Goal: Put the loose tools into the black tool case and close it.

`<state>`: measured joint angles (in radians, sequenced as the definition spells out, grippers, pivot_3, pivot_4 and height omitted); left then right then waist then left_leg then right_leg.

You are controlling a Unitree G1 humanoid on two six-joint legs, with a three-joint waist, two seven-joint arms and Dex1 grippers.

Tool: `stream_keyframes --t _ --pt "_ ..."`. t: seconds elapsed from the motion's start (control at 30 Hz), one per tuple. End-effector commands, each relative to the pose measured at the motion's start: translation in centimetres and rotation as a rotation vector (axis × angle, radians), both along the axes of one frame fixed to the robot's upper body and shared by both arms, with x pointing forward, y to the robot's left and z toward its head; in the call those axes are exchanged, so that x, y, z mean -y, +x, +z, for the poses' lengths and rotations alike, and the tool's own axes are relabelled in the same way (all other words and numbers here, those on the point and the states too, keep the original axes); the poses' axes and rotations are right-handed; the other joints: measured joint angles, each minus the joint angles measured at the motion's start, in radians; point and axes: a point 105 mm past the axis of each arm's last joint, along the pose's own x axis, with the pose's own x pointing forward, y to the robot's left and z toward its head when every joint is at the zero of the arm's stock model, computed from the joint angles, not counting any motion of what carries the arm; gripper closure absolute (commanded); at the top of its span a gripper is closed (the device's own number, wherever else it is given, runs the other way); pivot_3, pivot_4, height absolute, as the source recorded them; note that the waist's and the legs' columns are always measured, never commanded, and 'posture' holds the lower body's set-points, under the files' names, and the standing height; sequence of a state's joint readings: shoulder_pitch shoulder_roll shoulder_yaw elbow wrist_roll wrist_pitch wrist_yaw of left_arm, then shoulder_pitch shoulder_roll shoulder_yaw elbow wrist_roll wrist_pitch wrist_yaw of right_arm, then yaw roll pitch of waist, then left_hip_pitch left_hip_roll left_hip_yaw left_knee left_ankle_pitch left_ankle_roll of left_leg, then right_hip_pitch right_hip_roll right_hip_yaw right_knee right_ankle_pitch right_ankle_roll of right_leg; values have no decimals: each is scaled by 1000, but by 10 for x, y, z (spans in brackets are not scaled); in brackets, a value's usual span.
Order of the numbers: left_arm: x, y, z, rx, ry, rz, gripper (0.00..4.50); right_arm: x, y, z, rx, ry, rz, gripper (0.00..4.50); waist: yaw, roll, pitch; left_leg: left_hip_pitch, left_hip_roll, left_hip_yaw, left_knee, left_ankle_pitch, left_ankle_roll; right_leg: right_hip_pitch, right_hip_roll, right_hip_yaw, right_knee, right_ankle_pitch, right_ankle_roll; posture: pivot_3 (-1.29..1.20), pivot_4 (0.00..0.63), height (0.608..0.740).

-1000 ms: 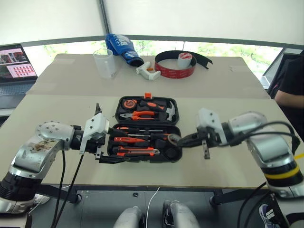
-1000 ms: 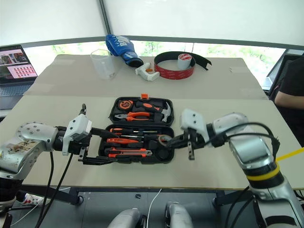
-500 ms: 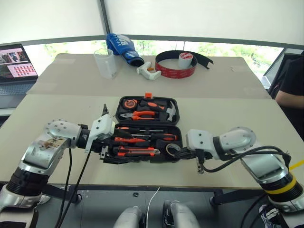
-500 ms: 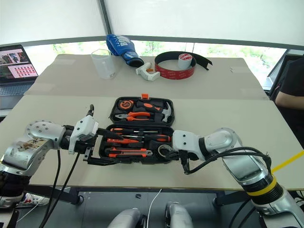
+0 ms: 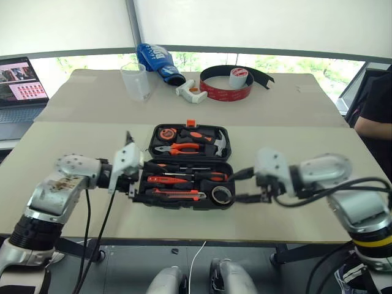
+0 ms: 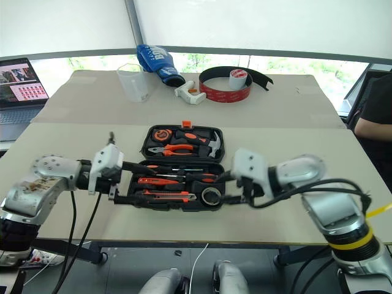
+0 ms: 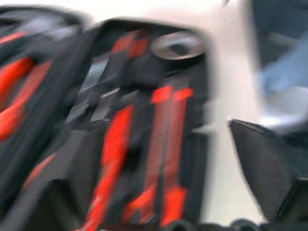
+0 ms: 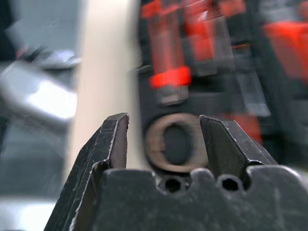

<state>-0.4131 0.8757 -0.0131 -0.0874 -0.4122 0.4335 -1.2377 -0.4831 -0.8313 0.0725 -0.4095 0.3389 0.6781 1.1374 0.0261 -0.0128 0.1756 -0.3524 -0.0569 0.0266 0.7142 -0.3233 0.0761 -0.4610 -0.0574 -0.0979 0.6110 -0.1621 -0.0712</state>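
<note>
The right gripper (image 5: 245,185) stands spread and empty, just beside the black tool case (image 5: 187,167), whose long axis runs across toward the left gripper (image 5: 136,187) (also spread). The tape roll (image 5: 220,195) lies seated in the corner nearest the right gripper. Both wrist views blur; slot seating is unclear.

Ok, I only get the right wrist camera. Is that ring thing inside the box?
Observer: Yes, the small tape roll sits in the near right corner of the black tool case.
Operator: Is the lid shut?
Observer: No, it lies flat open, with pliers and a hammer in the far half.
Operator: Where's the other arm?
Observer: The left gripper is at the case's left edge, jaws open.
</note>
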Motion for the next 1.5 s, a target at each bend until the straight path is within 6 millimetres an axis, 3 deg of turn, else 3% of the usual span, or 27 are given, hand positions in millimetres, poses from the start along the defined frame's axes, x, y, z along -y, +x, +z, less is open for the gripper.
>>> stream_keyframes --t 0.03,0.2,0.27,0.3,0.43,0.57,0.8,0.9,1.1,1.3,1.4,1.5 --pt "-39 6 5 45 -5 184 1920 28 16 -2 14 53 -165 2859 0 0 0 0 0 0 0 0 0 0 0 0 0 0 0 0 150 730" --pt "-64 16 -7 58 18 339 3601 38 37 -20 43 60 -258 4467 1 0 0 0 0 1 0 0 0 0 0 0 0 0 0 0 150 730" --pt "-66 23 -20 64 56 366 4363 34 48 -32 72 33 -251 4500 1 0 0 0 0 1 0 0 0 0 0 0 0 -1 1 0 150 730" --pt "-65 27 -24 68 72 370 4447 31 51 -36 86 16 -239 4500 1 0 0 1 0 1 0 0 0 0 0 0 0 -1 2 0 150 730" --pt "-57 38 -35 74 82 365 4447 21 70 -43 140 -10 -228 4500 0 0 0 0 0 1 0 0 0 -1 0 0 1 1 -1 0 150 730" --pt "-35 43 -39 53 29 314 4447 14 81 -44 190 -29 -205 4500 -1 0 0 0 0 2 0 0 0 -1 0 0 1 1 -1 0 150 730" --pt "-5 22 -37 -1 -59 158 4447 -5 42 -44 140 2 4 4500 0 0 0 -1 0 1 0 0 0 0 0 0 0 1 -1 0 150 730" --pt "-3 13 -38 -18 -47 132 4447 -5 26 -47 115 -10 44 4500 2 0 0 -1 -1 2 1 0 0 0 -1 -1 -1 0 0 0 150 730" --pt "-13 3 -48 -23 35 128 4447 0 13 -52 115 -32 25 4500 3 0 0 0 0 1 2 -1 -1 2 -1 0 0 -1 5 0 150 730" --pt "-28 12 -48 0 64 185 4447 45 72 -19 246 11 -327 4500 -3 0 0 0 0 3 2 0 0 1 -1 1 1 1 2 0 150 730" --pt "-27 19 -46 20 58 196 4447 62 84 -29 248 -61 -377 4500 0 -1 0 0 0 3 1 0 0 1 -1 1 1 1 1 0 150 730" --pt "-23 23 -44 25 37 195 4447 62 88 -45 232 -106 -355 4500 2 -1 0 0 0 2 0 0 0 0 -1 0 1 1 0 0 150 730"
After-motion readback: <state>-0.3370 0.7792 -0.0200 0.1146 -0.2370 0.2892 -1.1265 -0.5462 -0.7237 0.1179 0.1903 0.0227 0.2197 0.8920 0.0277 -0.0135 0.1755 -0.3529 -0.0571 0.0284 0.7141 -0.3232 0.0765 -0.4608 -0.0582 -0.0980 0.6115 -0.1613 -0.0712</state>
